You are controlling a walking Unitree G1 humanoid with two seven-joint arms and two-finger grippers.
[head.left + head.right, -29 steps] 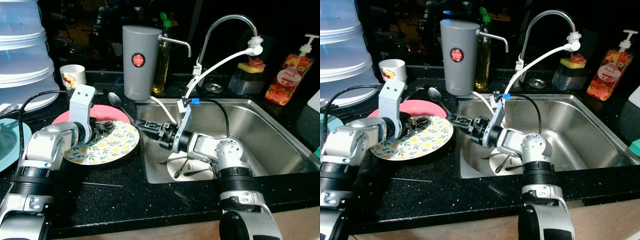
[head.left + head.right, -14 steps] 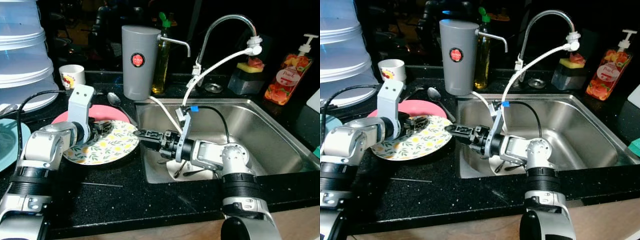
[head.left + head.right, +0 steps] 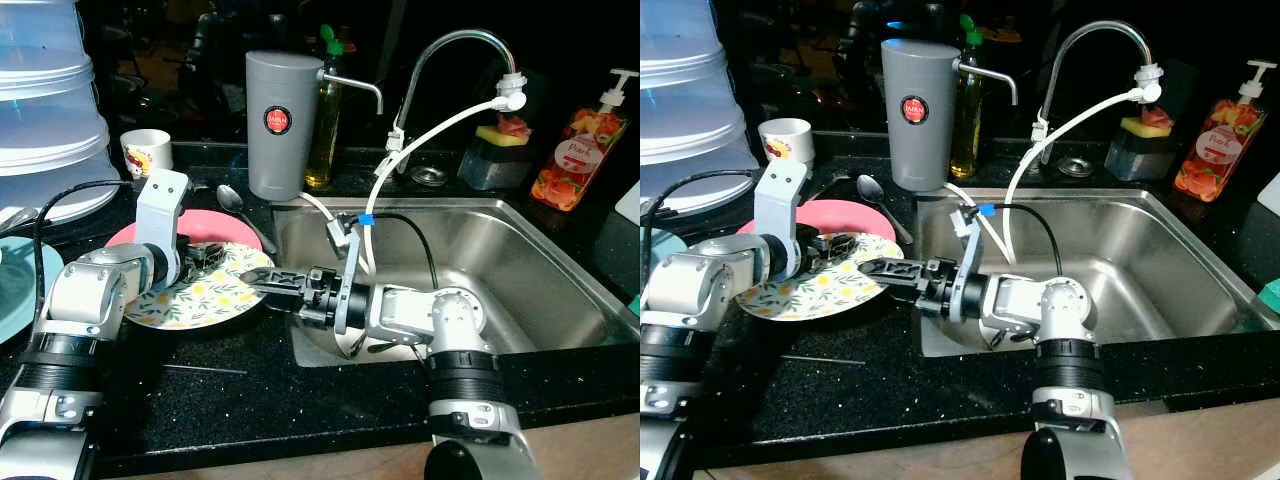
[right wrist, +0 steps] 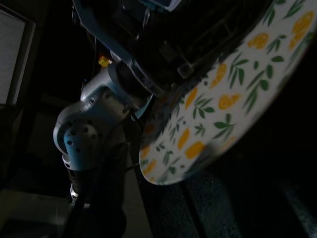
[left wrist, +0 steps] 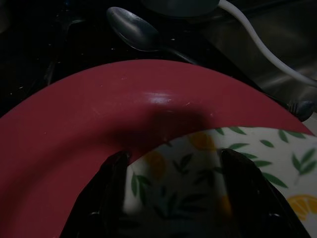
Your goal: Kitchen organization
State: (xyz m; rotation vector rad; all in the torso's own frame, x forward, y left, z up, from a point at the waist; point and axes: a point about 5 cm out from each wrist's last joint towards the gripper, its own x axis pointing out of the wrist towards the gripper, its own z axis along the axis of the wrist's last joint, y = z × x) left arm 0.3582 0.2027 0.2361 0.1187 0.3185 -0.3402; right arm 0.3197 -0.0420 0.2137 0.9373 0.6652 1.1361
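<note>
A white plate with a lemon and leaf print [image 3: 205, 295] lies tilted over a pink plate [image 3: 130, 235] on the black counter. My left gripper [image 3: 205, 255] is open at the printed plate's far rim; in the left wrist view its fingers [image 5: 111, 183] straddle that rim above the pink plate [image 5: 74, 124]. My right gripper [image 3: 258, 276] reaches out of the sink [image 3: 520, 260], open, with its tips at the printed plate's right rim. The right wrist view looks along the printed plate [image 4: 213, 114] toward my left arm [image 4: 84, 134].
A spoon [image 3: 232, 200] lies behind the plates beside a grey jug [image 3: 283, 125]. Cutlery [image 3: 385, 345] rests in the sink under the faucet [image 3: 450, 50]. A cup [image 3: 145, 152], stacked clear containers [image 3: 40, 110] and a teal plate [image 3: 15, 290] stand at left; a soap bottle [image 3: 575, 150] at right.
My right gripper has travelled left, out of the sink and up to the printed plate's right rim. The left gripper has stayed in place; the plate has tilted slightly.
</note>
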